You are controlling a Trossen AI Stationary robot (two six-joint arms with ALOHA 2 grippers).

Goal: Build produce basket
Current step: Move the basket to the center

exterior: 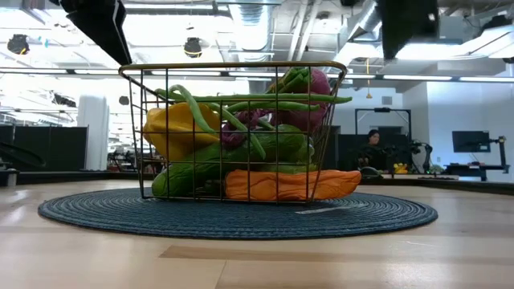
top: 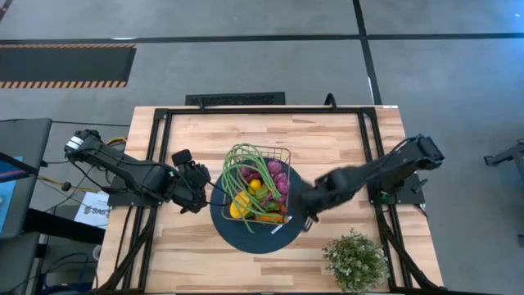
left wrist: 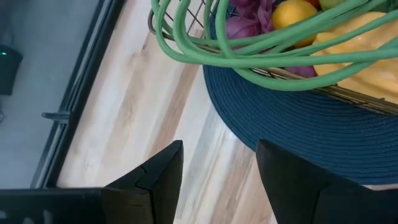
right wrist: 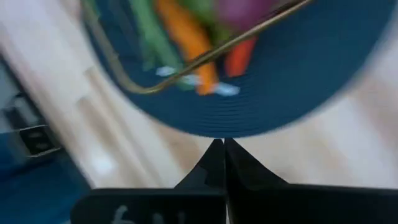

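Observation:
The wire basket (top: 260, 182) stands on a round dark blue mat (top: 246, 233) at the table's middle. It holds produce: long green beans (exterior: 257, 100) draping over its rim, a yellow piece (exterior: 181, 128), purple round pieces (exterior: 315, 92), a green cucumber (exterior: 233, 160) and an orange carrot (exterior: 289, 185). My left gripper (top: 199, 185) is open just left of the basket, above the mat's left edge (left wrist: 249, 118). My right gripper (top: 306, 205) is shut, just right of the basket over the mat's right edge (right wrist: 292, 93). Neither touches anything.
A bushy green potted plant (top: 356, 260) stands at the table's near right corner. A small white label (top: 278, 228) lies on the mat beside the basket's near side. Dark frame rails (top: 157, 156) run along the table's left and right sides. Bare wood lies toward the near edge.

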